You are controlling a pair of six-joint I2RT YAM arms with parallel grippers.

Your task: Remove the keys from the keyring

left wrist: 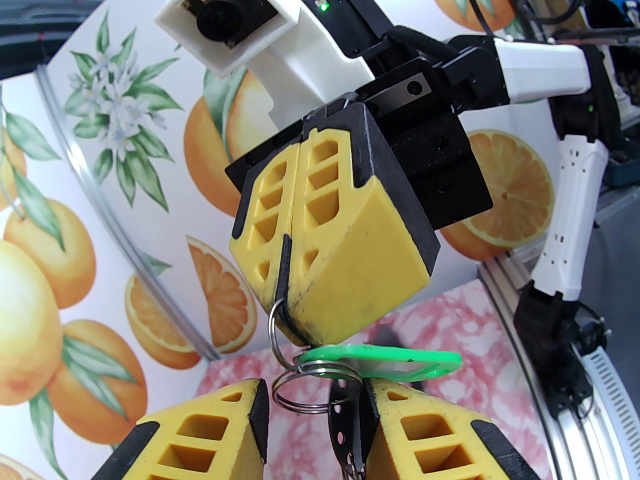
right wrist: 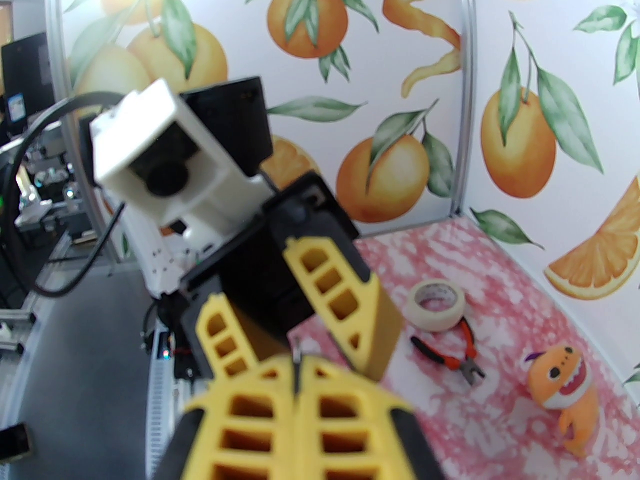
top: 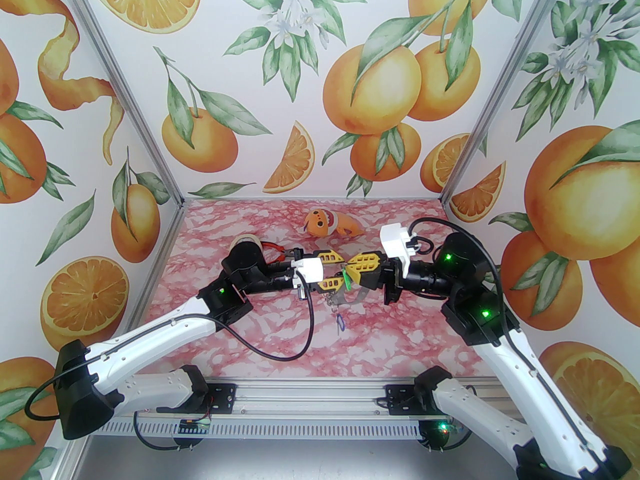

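1. Pinching split ring (left wrist: 274, 325) with right jaws, pressed together.
2. Carrying green key (left wrist: 400, 360) tag on that ring.
3. Straddling keyring (left wrist: 344, 418) strap with spread left jaws, over desk (top: 390, 338).
4. Hanging below keyring: blue key (top: 340, 324).

The table (top: 210, 318) has a pink and white marbled top, and a ribbed metal rail (top: 310, 398) runs along its near edge. Three things lie on it, all toward the back. A roll of beige tape (right wrist: 436, 304) lies flat at the back left, its hole facing up. A pair of red-handled pliers (right wrist: 450, 355) lies just beside the roll, one handle reaching its edge, its dark nose pointing away from it. An orange stuffed toy (top: 327, 223) with a wide toothy mouth lies near the back wall, apart from the pliers.
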